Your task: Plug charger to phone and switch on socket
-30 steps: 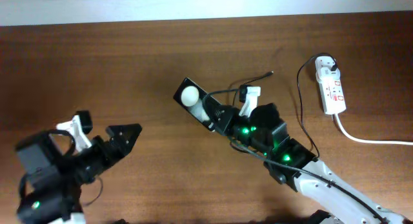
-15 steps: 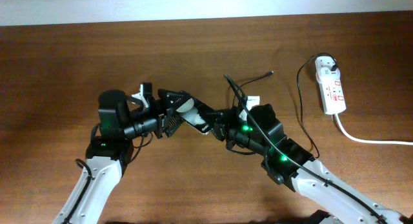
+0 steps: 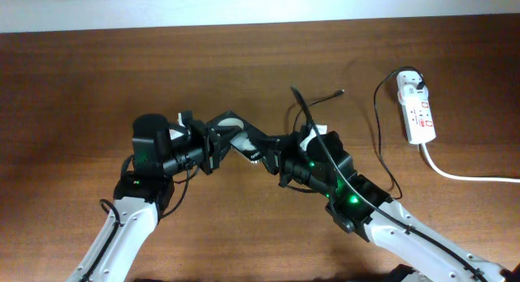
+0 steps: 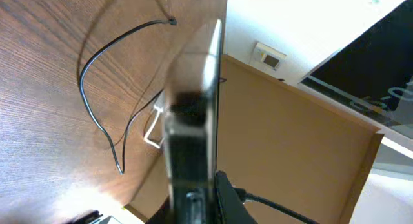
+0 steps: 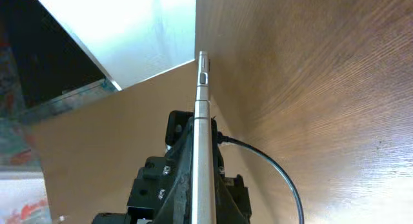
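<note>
The black phone (image 3: 245, 141) hangs above the middle of the table, held at both ends. My left gripper (image 3: 216, 145) is shut on its left end and my right gripper (image 3: 273, 155) on its right end. Both wrist views show the phone edge-on between the jaws: the phone (image 4: 191, 108) in the left gripper (image 4: 193, 204), the phone (image 5: 202, 130) in the right gripper (image 5: 202, 182). The charger (image 3: 379, 119), a thin black cable, lies on the table with its connector tip (image 3: 340, 93) free behind the right gripper. Its plug head (image 3: 416, 84) sits in the white socket (image 3: 420, 115) at the far right.
The socket's thick white cord (image 3: 467, 175) runs off the right edge. A loop of the black cable (image 3: 302, 110) rises just behind the right gripper. In the left wrist view the cable (image 4: 97, 88) curves over the wood beside the phone.
My left arm swung in from the front left and its open gripper shut on the phone's left end. The right gripper kept its hold, shifting the phone slightly left.
</note>
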